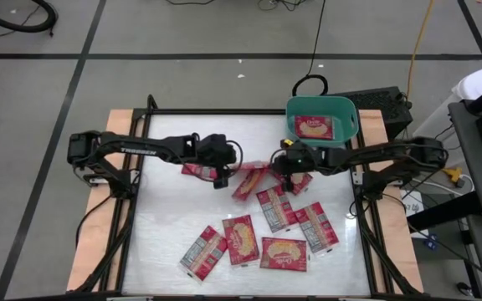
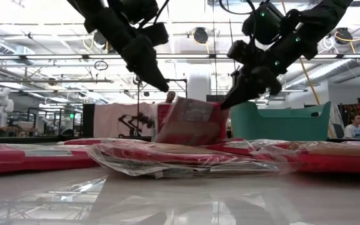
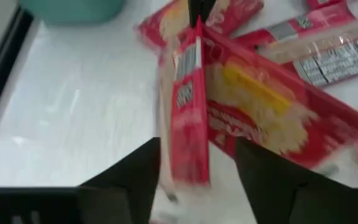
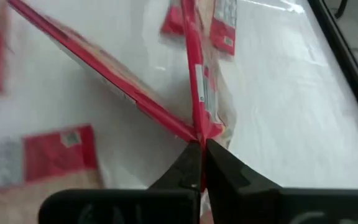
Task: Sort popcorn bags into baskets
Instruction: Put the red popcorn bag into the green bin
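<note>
Two red popcorn bags stand up on edge at the middle of the table, between my two grippers. My right gripper [image 4: 201,149] is shut on one of them. My left gripper [image 3: 197,149] is open, and its fingers stand on either side of the bag's other end [image 3: 188,124]; I cannot tell whether they touch it. Several more popcorn bags [image 1: 241,238] lie flat on the table nearer the front. The teal basket [image 1: 341,109] stands at the far right with one bag [image 1: 314,127] lying in it. My right gripper pinches this raised bag between its two fingers at an upper corner of its red edge [image 4: 199,132], coming in slanting down from the table's right side. The bag hangs tilted below the fingers [image 2: 230,99]. Its lower edge [image 2: 186,142] is down at the flat bags; whether it is clear of them cannot be told.
Flat bags [image 1: 274,207] lie right under and beside the raised ones, and one [image 1: 197,170] lies below my left arm. A black frame [image 1: 224,111] rims the table. A black box [image 1: 387,107] stands behind the basket.
</note>
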`<state>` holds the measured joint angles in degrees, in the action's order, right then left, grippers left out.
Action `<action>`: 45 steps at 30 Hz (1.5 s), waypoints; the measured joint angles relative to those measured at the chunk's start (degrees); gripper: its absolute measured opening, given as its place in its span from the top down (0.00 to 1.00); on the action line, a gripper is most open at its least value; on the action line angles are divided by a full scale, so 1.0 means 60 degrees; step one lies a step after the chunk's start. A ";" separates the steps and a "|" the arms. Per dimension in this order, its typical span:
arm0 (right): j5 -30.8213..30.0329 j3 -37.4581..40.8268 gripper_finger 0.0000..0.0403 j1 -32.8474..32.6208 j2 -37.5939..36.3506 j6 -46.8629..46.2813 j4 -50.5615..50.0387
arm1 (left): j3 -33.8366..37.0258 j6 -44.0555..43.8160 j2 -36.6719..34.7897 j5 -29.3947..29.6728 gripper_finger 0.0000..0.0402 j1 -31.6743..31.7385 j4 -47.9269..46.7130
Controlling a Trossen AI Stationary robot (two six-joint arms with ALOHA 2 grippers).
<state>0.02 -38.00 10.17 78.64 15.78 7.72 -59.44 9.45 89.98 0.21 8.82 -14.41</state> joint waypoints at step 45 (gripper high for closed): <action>0.1004 -0.3498 0.61 0.0761 -0.2214 -0.6495 -0.4375 | -0.0043 -0.2246 -0.1359 -0.1754 0.92 0.1146 0.0403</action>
<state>6.04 -58.99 14.74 65.35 -23.19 -18.53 -59.70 -4.02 81.83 -10.32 15.70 -11.99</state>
